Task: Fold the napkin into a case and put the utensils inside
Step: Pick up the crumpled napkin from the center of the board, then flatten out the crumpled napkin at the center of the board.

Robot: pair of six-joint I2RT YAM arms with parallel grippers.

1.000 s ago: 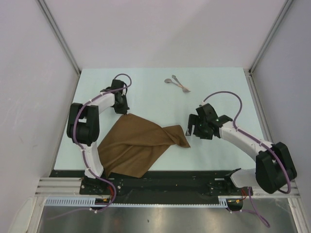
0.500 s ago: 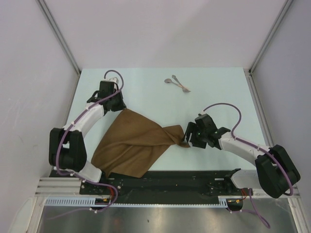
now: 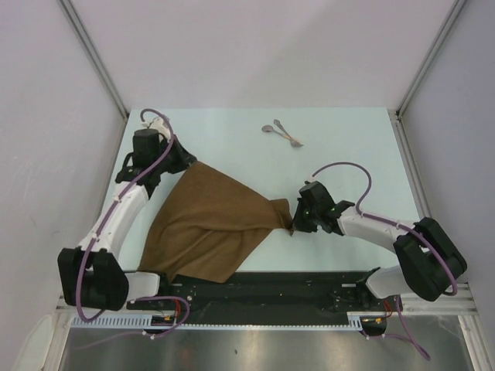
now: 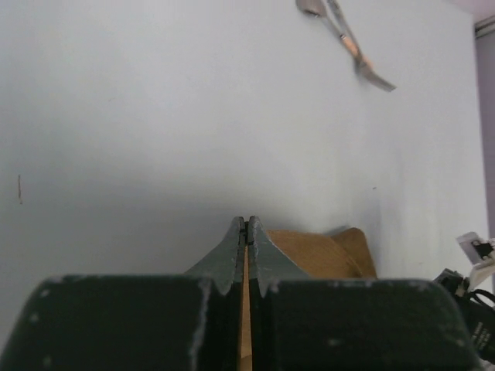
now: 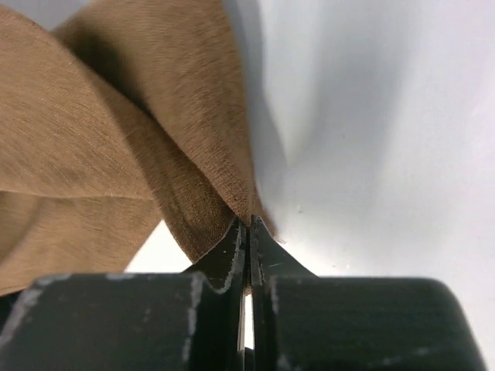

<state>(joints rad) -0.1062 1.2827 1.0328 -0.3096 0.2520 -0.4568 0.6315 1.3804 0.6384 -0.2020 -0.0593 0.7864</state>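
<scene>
The brown napkin [image 3: 213,224] lies crumpled and twisted across the near middle of the table. My left gripper [image 3: 186,165] is shut on its far left corner, and a strip of cloth [image 4: 246,309] shows between the closed jaws [image 4: 247,226]. My right gripper [image 3: 291,222] is shut on the napkin's right corner, where the cloth [image 5: 116,154] bunches into the jaw tips [image 5: 249,224]. The two silvery utensils [image 3: 282,134] lie crossed at the far middle of the table, apart from both grippers; they also show in the left wrist view [image 4: 344,39]. No case is formed.
The pale table [image 3: 348,147] is fenced by white walls on three sides, with metal posts at the far corners. A black rail [image 3: 263,290] runs along the near edge by the arm bases.
The left arm rose, lifting the napkin's corner with it. The right gripper moved left to the napkin's right corner and went from open to shut on it.
</scene>
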